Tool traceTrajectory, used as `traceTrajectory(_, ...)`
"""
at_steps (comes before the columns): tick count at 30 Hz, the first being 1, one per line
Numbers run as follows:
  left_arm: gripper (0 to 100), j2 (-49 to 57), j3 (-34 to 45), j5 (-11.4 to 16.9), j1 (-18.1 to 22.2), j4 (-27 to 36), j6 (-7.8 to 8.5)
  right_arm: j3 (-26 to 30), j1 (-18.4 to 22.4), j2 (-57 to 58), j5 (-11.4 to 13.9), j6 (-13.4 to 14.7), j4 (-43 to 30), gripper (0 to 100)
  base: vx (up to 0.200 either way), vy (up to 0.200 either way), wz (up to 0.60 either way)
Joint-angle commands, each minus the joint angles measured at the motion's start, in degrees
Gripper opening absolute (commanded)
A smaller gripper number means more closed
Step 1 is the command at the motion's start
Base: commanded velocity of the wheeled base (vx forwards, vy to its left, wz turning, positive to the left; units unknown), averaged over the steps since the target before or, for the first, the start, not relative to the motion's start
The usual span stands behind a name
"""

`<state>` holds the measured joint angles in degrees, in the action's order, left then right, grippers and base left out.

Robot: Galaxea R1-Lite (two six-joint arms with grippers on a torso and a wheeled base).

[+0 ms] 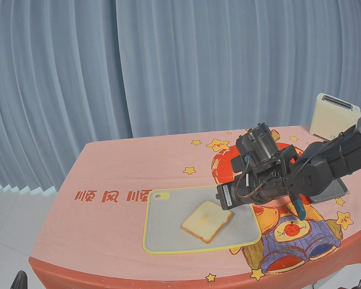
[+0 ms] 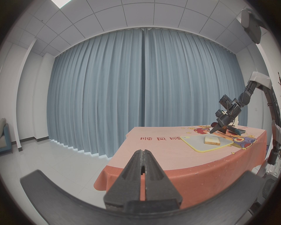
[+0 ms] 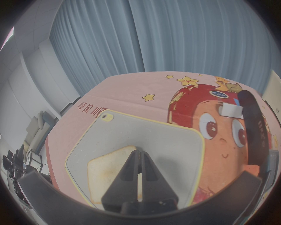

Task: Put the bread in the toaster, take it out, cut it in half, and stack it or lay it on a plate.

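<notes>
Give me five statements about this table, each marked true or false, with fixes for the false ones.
1. The bread lies on the board. True.
2. The bread is cut in half. False: it is one whole slice.
3. The toaster stands at the far right of the table. True.
4. The left gripper has open jaws. False: they are shut.
5. The right gripper is above the toaster. False: it is above the board, at the bread.

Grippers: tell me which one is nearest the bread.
The right gripper: it hangs over the cutting board, right by the bread; the left gripper is off beyond the table.
</notes>
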<state>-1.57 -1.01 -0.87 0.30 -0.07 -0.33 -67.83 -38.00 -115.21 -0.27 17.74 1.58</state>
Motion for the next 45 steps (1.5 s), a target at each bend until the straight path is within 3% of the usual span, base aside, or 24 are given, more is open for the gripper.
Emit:
traceTrajectory(1, 0, -0.01, 1.01, -0.01, 0.05, -0.01, -0.02, 4.11, -0.41, 5.97, 0.00, 0.19, 0.09, 0, 0.000, 0.000, 0.00)
traceTrajectory(10, 0, -0.01, 1.01, -0.01, 0.05, -0.01, -0.02, 14.39, -6.91, 10.80, -0.08, 0.37, 0.17, 0, 0.000, 0.000, 0.00)
traceTrajectory(17, 0, -0.01, 1.01, -0.01, 0.05, -0.01, -0.02, 14.57, -9.02, 8.07, -0.26, 0.46, 0.35, 0, 0.000, 0.000, 0.00)
traceTrajectory(29, 0, -0.01, 1.01, -0.01, 0.05, -0.01, -0.02, 11.93, -8.67, 3.86, -0.43, 0.46, 1.05, 0, 0.000, 0.000, 0.00)
traceTrajectory(39, 0, -0.01, 1.01, -0.01, 0.05, -0.01, -0.02, 9.56, -5.07, 3.94, -1.40, 0.28, 1.05, 0, 0.000, 0.000, 0.00)
traceTrajectory(45, 0, -0.01, 1.01, -0.01, 0.05, -0.01, -0.02, 12.02, -6.30, 9.83, -1.40, 0.54, 1.14, 0, 0.000, 0.000, 0.00)
